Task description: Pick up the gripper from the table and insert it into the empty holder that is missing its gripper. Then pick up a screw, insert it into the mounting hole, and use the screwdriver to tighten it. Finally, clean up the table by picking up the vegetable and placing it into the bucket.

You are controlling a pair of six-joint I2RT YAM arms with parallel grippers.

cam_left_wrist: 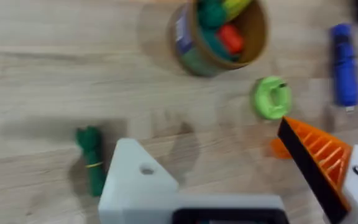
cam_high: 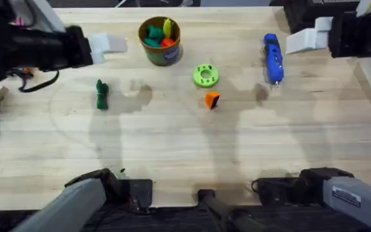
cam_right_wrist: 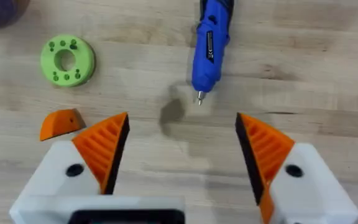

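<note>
Overhead view: the gripper's finger pad, a small orange wedge with one dark face, lies loose on the wooden table (cam_high: 172,148) just below the lime green disc (cam_high: 205,75); nothing holds it. In the right wrist view the same wedge (cam_right_wrist: 61,123) sits just beside the right gripper's (cam_right_wrist: 182,152) own orange ribbed finger, apart from it; the disc (cam_right_wrist: 68,60) lies near, beyond it.

The holder (cam_left_wrist: 135,180) — the plain white finger block of the left gripper (cam_left_wrist: 229,168) — carries no orange pad and shows one bare mounting hole; the opposite finger carries its orange ribbed pad with a black face. The left gripper's fingers stand spread, grasping nothing; the orange wedge (cam_left_wrist: 279,148) is partly hidden behind the padded finger.

The right gripper's fingers are likewise spread wide and released — both pads fitted, nothing between them.

The blue screwdriver (cam_high: 273,58) lies on the table right of the disc, metal tip toward the near edge; in the right wrist view its tip (cam_right_wrist: 199,98) rests on the wood, well apart from the fingers.

The dark green vegetable (cam_high: 102,94) lies on the table at the left, well apart from the bucket (cam_high: 160,40); the bucket stands upright at the far middle, holding teal, yellow and orange toy pieces (cam_high: 160,33).
</note>
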